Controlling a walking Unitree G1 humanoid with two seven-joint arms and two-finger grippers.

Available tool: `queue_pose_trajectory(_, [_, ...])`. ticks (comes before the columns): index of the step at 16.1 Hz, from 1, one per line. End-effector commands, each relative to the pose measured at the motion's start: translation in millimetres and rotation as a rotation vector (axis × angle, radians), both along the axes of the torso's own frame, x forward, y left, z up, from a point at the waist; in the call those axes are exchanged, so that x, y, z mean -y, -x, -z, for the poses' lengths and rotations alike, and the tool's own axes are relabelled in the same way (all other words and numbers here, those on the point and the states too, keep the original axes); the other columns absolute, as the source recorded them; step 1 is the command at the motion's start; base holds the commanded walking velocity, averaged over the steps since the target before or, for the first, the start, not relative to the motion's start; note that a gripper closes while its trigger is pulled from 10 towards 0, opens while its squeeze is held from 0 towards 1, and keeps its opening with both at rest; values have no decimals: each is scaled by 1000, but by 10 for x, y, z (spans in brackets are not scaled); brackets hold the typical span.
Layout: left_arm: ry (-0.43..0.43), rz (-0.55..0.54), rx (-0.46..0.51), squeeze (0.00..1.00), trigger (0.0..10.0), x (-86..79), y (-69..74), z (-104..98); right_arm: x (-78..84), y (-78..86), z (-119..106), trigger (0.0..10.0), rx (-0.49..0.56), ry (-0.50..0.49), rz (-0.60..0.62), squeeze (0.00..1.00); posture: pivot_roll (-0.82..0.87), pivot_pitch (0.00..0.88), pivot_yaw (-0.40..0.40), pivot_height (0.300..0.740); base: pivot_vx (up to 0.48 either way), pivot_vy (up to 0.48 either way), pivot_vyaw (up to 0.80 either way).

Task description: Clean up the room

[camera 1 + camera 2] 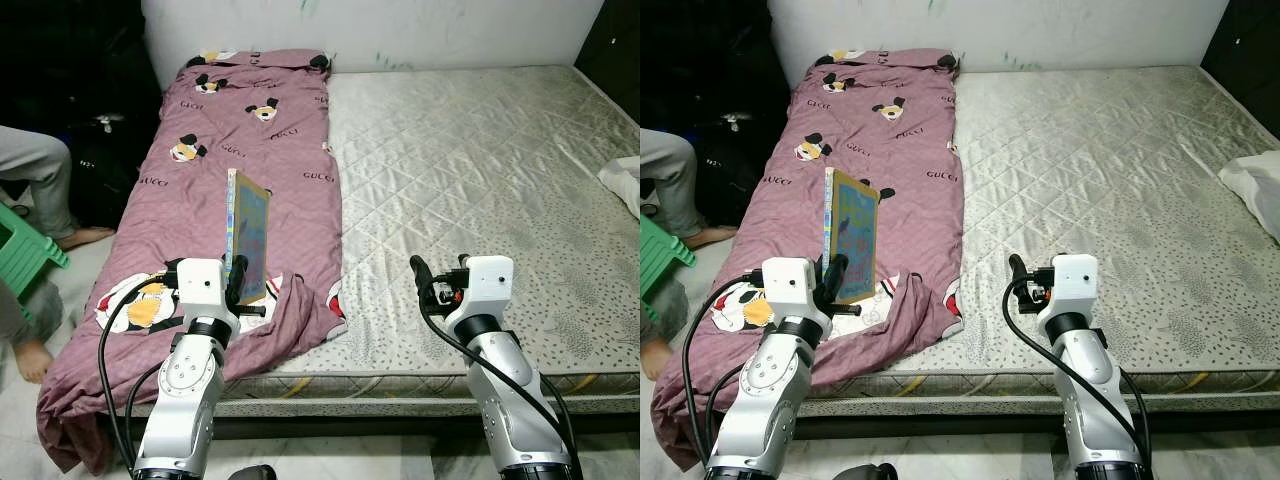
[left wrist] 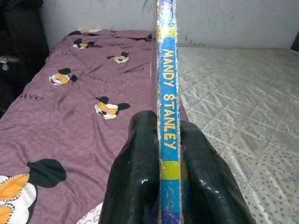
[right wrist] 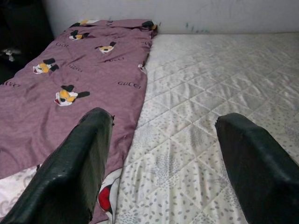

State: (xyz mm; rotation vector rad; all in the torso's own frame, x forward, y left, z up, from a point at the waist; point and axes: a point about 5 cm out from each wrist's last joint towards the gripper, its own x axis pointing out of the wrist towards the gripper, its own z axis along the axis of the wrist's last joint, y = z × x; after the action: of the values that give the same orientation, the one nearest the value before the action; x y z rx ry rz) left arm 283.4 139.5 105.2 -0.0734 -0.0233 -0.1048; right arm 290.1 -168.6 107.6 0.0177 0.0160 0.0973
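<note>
Far to the left of the left end effector [image 1: 238,282], a seated person's legs [image 1: 40,175] and a green stool [image 1: 25,250] stand on the floor beside the bed. That end effector is clamped on the upright side edge of a picture book [image 1: 249,235], spine reading "MANDY STANLEY", holding it upright above the mauve cartoon-print blanket [image 1: 245,140] that spreads beneath and beyond it. To the right, the right end effector [image 1: 424,283] hovers wide and empty over the near edge of the quilted mattress [image 1: 480,160], with a white cloth [image 1: 625,180] far off to its right at the bed's edge.
</note>
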Motion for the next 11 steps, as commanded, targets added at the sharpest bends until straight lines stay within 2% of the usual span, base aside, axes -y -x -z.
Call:
queue_pose_trajectory(1, [-14,-8,28,0,10000,-14,-21,-58,-4,-2,15,10000,-7,2,-5,0,-3,90,39,740,0,0,0])
queue_pose_trajectory(8, [-10,-10,27,0,10000,-16,-17,-56,-3,-13,17,10000,-8,0,-7,0,0,92,36,740,0,-257,0])
queue_pose_trajectory(11, [-13,-11,26,0,10000,-19,-16,-52,-10,-18,16,10000,-7,2,-11,0,1,90,34,740,0,-370,0])
